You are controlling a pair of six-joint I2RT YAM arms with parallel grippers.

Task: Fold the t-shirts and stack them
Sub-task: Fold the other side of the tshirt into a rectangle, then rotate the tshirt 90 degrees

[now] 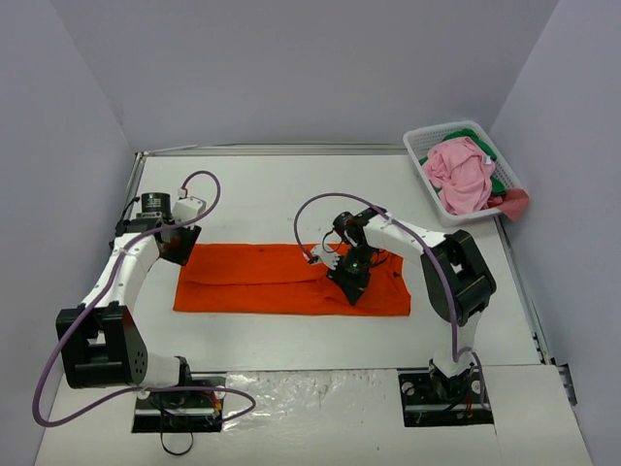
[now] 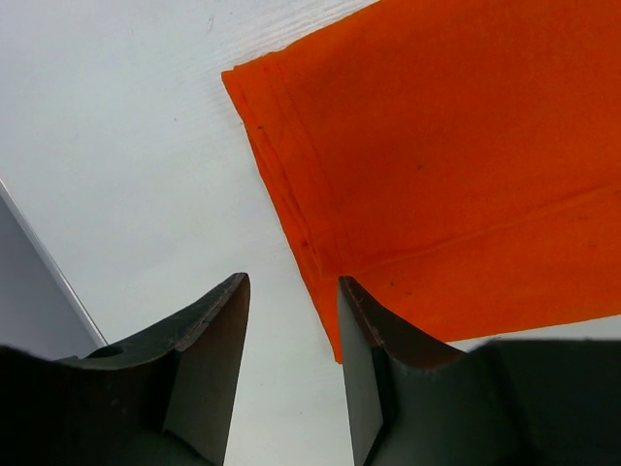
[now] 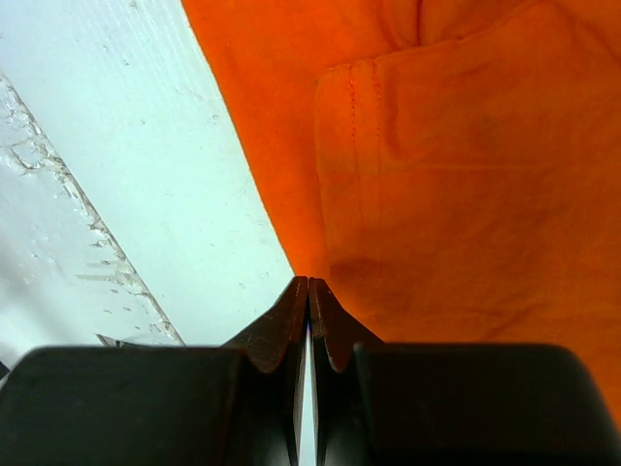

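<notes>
A large orange t-shirt lies as a long flat band across the middle of the table. My left gripper hangs open just off the shirt's left end, and the left wrist view shows bare table between its fingers with the orange t-shirt beside the right finger. My right gripper is over the shirt's right half, its jaws shut right on the near edge of the orange t-shirt. A pink t-shirt and a green one lie bundled in the basket.
A white slotted basket stands at the back right corner and a pink sleeve hangs over its right rim. Grey walls close in the table on three sides. A crinkled taped sheet lies between the arm bases.
</notes>
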